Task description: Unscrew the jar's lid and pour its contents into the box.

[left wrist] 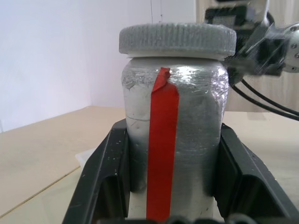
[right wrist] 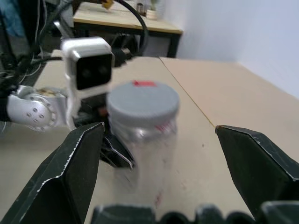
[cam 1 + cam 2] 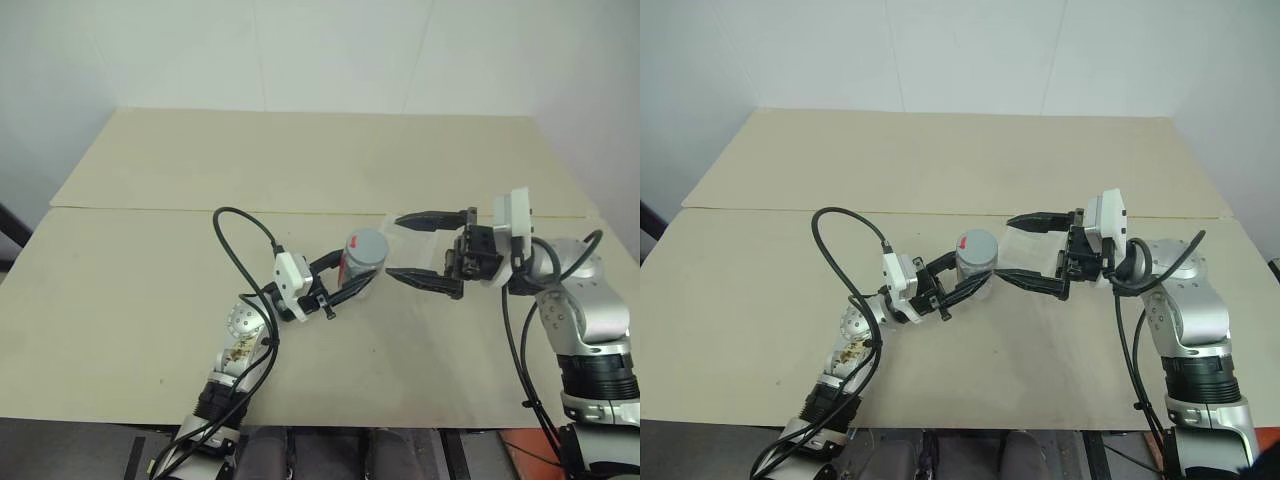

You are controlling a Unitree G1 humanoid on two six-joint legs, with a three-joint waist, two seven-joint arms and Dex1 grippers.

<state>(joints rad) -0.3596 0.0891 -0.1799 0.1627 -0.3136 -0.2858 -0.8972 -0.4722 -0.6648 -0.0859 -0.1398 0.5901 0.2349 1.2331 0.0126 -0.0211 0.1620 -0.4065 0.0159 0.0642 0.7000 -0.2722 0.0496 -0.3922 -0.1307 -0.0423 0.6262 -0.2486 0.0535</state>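
Above the table (image 3: 150, 300), the left gripper (image 3: 352, 277) clamps the jar (image 3: 362, 262) — the right gripper (image 3: 428, 250), spread wide, could skid off the grey lid (image 3: 367, 244), twisting the jar loose.

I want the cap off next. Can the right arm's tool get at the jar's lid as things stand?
Probably yes. The right tool is open, aimed at the lid, with nothing between them. The left tool grips the jar lower down its wall, so the lid's rim stays bare.

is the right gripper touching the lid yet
No, the right gripper stands open beside the jar, its fingers clear of the grey lid.
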